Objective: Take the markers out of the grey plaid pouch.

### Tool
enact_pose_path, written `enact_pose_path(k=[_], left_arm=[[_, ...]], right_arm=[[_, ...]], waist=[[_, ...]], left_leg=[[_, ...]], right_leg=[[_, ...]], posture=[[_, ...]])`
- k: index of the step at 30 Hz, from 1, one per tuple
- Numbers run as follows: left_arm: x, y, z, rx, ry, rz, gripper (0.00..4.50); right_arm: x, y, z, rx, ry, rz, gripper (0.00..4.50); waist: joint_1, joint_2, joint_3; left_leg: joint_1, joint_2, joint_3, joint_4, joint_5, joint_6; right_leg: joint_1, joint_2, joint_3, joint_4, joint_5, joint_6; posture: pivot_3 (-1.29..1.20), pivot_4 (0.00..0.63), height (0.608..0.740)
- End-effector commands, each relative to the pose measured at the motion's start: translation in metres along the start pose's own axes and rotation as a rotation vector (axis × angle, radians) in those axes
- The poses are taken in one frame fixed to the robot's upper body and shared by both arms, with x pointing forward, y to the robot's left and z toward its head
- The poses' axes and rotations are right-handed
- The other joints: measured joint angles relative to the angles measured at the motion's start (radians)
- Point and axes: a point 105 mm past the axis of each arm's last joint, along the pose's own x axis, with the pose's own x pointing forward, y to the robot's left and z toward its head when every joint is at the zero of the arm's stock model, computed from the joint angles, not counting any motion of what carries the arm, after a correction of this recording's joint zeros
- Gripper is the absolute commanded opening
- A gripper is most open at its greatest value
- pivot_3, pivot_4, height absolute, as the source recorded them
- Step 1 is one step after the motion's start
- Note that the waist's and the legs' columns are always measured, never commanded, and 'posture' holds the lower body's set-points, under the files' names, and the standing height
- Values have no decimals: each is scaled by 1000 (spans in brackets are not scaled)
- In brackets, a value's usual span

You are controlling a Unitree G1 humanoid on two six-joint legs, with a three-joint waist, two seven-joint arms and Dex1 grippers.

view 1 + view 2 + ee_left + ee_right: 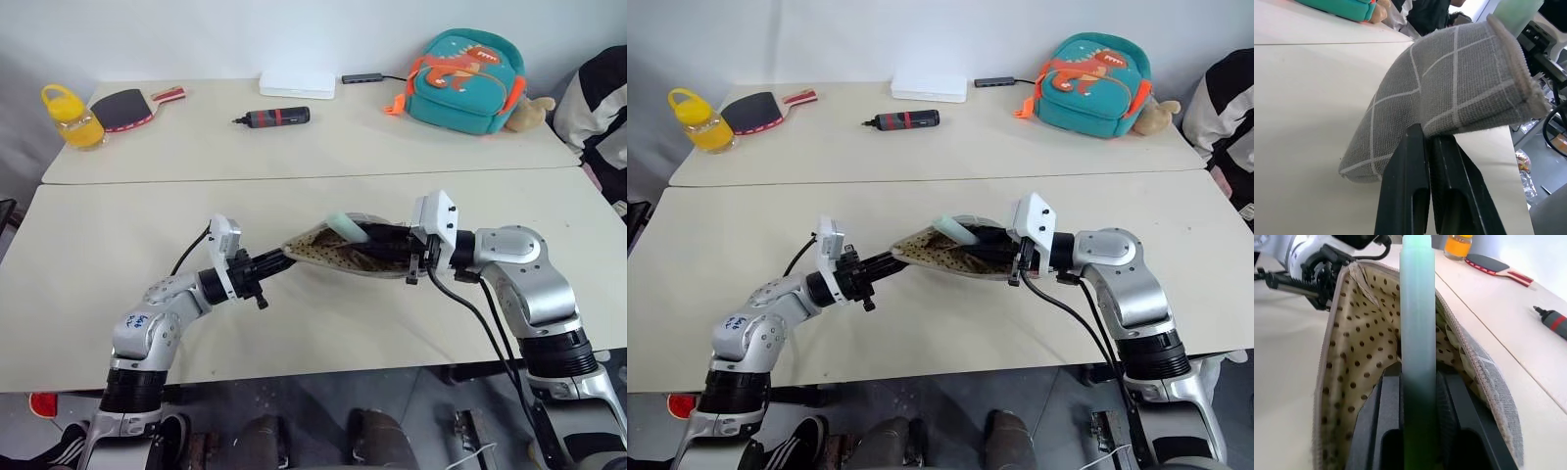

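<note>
Soft grey plaid fabric pouch (338,251) sags above the bench (118,245), left end effector (1425,147) pinching one corner; right end effector (1418,391) clamps the light, slick, rigid light-green marker (1418,308) mid-barrel inside the mouth.

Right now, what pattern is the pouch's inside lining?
Tan with dark brown dots, on the grey plaid fabric pouch's lining; clearest in the right wrist view.
</note>
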Motion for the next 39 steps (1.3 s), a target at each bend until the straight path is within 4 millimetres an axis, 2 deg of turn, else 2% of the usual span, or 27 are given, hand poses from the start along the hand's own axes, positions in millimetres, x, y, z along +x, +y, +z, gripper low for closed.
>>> enact_pose_path(k=[1,4,12,17,26,39], left_arm=[[-2,1,2,12,-3,23,0],[-2,0,2,11,-3,23,0],[-3,0,1,8,2,24,0],[-1,-1,2,13,0,19,0],[1,-4,-2,17,5,13,0],[5,-9,-2,5,-2,2,0]], right_arm=[[-7,-3,15,-94,-19,-17,1443],[-6,3,7,-111,19,10,2428],[-2,10,7,-131,26,46,2428],[-1,9,-12,-235,183,70,2428],[7,0,-13,-286,292,55,2428],[32,-2,-30,-373,417,44,2428]], waist=[[0,0,0],[2,0,0],[1,0,0],[3,0,0],[0,0,0],[-1,0,0]], left_leg=[[0,0,0,0,0,0],[0,0,0,0,0,0],[0,0,0,0,0,0],[0,0,0,0,0,0],[0,0,0,0,0,0],[0,0,0,0,0,0]], right_leg=[[0,0,0,0,0,0],[0,0,0,0,0,0],[0,0,0,0,0,0],[0,0,0,0,0,0],[0,0,0,0,0,0],[0,0,0,0,0,0]], posture=[[0,150,740],[0,150,740],[0,150,740],[0,150,740],[0,150,740],[0,150,740]])
